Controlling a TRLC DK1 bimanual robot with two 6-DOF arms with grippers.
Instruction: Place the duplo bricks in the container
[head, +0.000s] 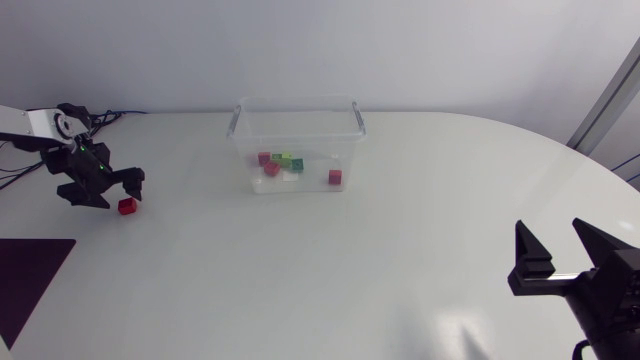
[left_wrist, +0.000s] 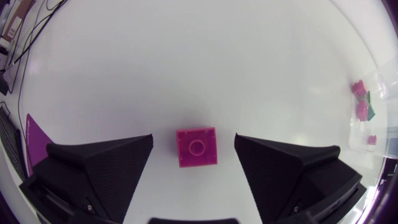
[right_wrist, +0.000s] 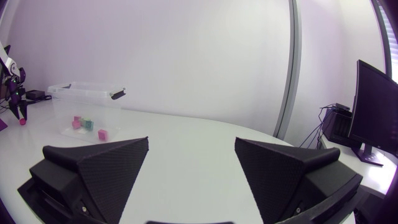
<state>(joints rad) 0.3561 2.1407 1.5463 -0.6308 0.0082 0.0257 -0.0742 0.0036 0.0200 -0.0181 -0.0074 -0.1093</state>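
**Q:** Where's your left gripper (left_wrist: 194, 142) at right now?

**A:** Right over the loose red brick (left_wrist: 196, 147). In the left wrist view the brick sits on the table (left_wrist: 199, 56) between your two fingers, with a gap on each side and nothing touching. The jaws are wide apart and holding nothing. The brick looks square, so there's no real long axis to worry about. Its flat sides face the fingers pretty much squarely, maybe a hair twisted.

**Q:** And the drop-off?

**A:** The container (head: 300, 100) is well off toward the table's middle, with several bricks (head: 282, 162) already inside. I can't spot any other loose ones.

**Q:** Could the right arm grab it instead?

**A:** Nah. Your right gripper (head: 560, 250) is way over at the opposite side, fingers spread and empty. The left is clearly nearer. My guess is you go straight down, then close.
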